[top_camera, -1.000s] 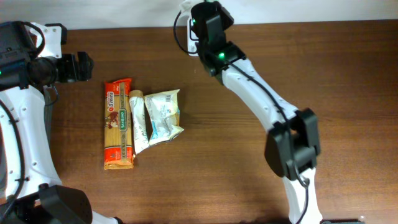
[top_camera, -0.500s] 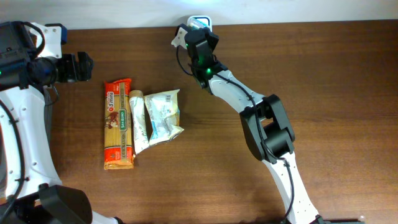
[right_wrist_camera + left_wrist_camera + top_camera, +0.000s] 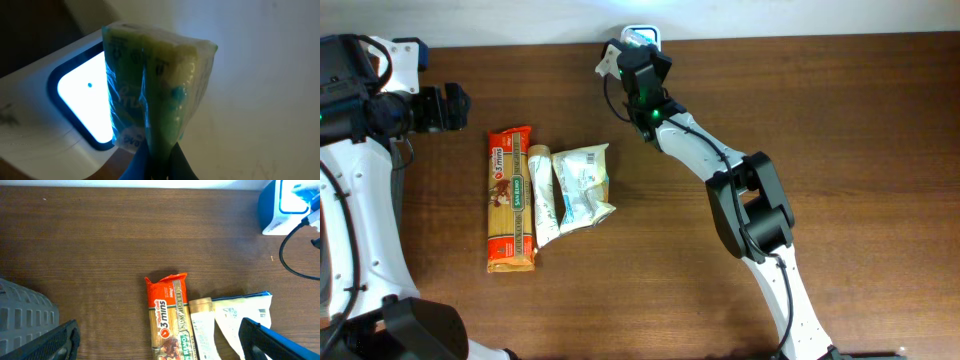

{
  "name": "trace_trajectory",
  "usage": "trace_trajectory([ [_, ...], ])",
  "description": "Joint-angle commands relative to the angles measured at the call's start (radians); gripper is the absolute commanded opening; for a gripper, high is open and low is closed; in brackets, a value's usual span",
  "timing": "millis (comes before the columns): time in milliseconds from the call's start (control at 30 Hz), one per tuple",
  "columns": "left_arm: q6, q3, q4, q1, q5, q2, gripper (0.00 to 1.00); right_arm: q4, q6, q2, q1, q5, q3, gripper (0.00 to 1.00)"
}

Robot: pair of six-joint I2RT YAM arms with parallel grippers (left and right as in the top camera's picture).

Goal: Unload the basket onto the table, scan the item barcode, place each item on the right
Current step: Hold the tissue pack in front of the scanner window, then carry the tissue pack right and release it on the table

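Observation:
My right gripper (image 3: pixel 157 167) is shut on the lower end of a yellow-green plastic packet (image 3: pixel 155 80). It holds the packet upright, right in front of the lit window of the white scanner (image 3: pixel 82 97). In the overhead view this scanner (image 3: pixel 641 35) stands at the table's far edge, with the right wrist close against it. My left gripper (image 3: pixel 160 350) hangs open at the far left, above the top end of an orange pasta packet (image 3: pixel 167 322); nothing is between its fingers.
An orange pasta packet (image 3: pixel 510 200), a narrow cream packet (image 3: pixel 544 195) and a white pouch (image 3: pixel 584 185) lie side by side left of centre. A grey basket (image 3: pixel 20 317) shows at the left wrist view's left edge. A black cable (image 3: pixel 292 250) runs from my right wrist.
Within the last second my right arm came down and turned by the scanner at the far edge, and it is still moving slowly there. The left arm and the packets have not moved.

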State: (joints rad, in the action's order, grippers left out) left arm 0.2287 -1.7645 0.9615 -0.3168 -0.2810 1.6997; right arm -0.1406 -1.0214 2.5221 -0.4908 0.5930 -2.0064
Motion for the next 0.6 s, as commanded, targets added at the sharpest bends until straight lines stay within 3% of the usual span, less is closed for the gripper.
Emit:
trace_trajectory([
  [0,0.016,-0.005,-0.001,-0.007,-0.008,-0.021,0.99,0.079,0.005,-0.100,0.005,-0.031,-0.006,0.04],
  [100,0.016,-0.005,-0.001,-0.007,-0.008,-0.021,0.99,0.238,0.049,-0.175,0.008,-0.128,-0.006,0.04],
  [233,0.016,-0.005,-0.001,-0.007,-0.008,-0.021,0.99,0.436,0.242,-0.323,0.016,-0.280,-0.006,0.04],
  [300,0.016,-0.005,-0.001,-0.007,-0.008,-0.021,0.99,0.631,0.369,-0.409,0.018,-0.419,-0.006,0.04],
  [467,0.016,-0.005,-0.001,-0.007,-0.008,-0.021,0.99,1.151,0.852,-0.550,0.101,-0.825,-0.006,0.04],
  [567,0.016,-0.005,-0.001,-0.007,-0.008,-0.021,0.99,1.385,0.906,-0.539,0.212,-0.852,0.001,0.04],
])
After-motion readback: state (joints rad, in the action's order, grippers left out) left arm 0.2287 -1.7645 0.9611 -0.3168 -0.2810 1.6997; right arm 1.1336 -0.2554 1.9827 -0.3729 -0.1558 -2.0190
